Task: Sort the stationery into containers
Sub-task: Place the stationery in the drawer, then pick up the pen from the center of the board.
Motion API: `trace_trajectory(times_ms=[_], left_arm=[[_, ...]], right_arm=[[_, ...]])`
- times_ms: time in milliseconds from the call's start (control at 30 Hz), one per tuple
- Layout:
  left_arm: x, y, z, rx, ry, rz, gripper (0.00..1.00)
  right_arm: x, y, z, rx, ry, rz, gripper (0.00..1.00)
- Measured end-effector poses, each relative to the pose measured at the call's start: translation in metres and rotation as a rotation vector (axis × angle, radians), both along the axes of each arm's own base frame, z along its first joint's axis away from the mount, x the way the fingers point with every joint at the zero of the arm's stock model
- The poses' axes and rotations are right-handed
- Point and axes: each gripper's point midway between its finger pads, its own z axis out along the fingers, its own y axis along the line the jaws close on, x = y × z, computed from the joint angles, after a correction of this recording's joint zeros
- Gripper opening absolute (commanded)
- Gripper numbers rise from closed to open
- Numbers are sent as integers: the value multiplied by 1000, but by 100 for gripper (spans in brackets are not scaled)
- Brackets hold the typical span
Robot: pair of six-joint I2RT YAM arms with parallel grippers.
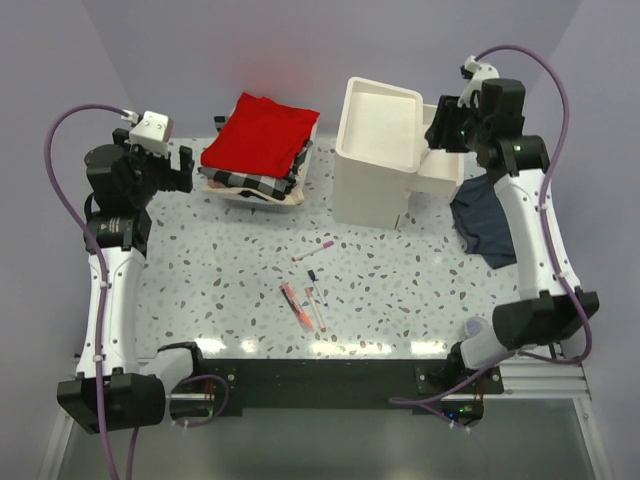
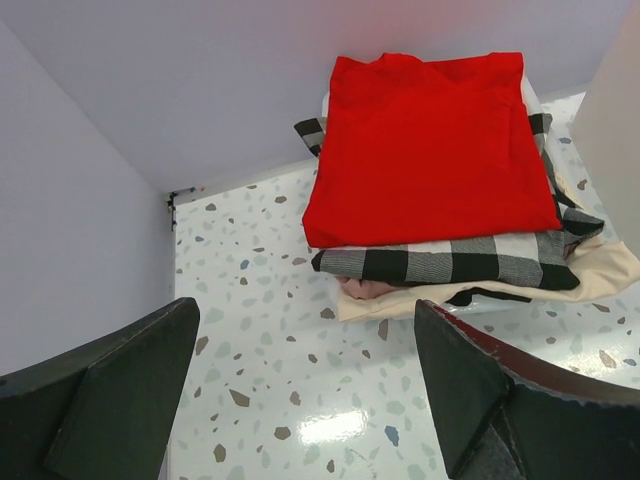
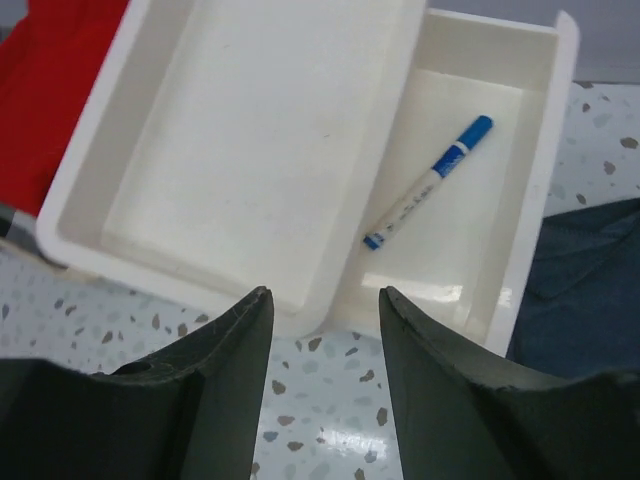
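My right end effector [image 3: 325, 300] hangs open and empty over the pulled-out drawer [image 3: 545, 150] of the unit [image 1: 378, 150], which stands toward the far edge of the bench [image 1: 220, 280], right of centre. A blue pen [image 3: 428, 185] lies loose on the drawer floor, so I judge this drop finished and the next pick due.

To do that well, I'd lift straight up until I clear the drawer wall, then swing to the bench middle. There a pink-capped pen [image 1: 314, 250], a marker [image 1: 294, 303] and two more pens [image 1: 312, 276] lie close together. They are thin and crowded, so I'd take the outermost first, set the jaws across its shaft and come down gently on the hard top.

My left end effector [image 2: 305, 310] is also open and empty, by the cloths [image 2: 430, 150] near the far-left corner.

I can read no brand, label or writing anywhere.
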Motion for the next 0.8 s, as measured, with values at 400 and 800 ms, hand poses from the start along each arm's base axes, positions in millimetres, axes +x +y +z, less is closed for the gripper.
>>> trace_trajectory(times_ms=[400,800], left_arm=[[0,-1,-9,-21,13,0,94],[-27,-5,2,-14,-31,3,94]], right_arm=[[-186,184,-122,-239,192,946,47],[-186,244,-208,-603,174,1471,43]])
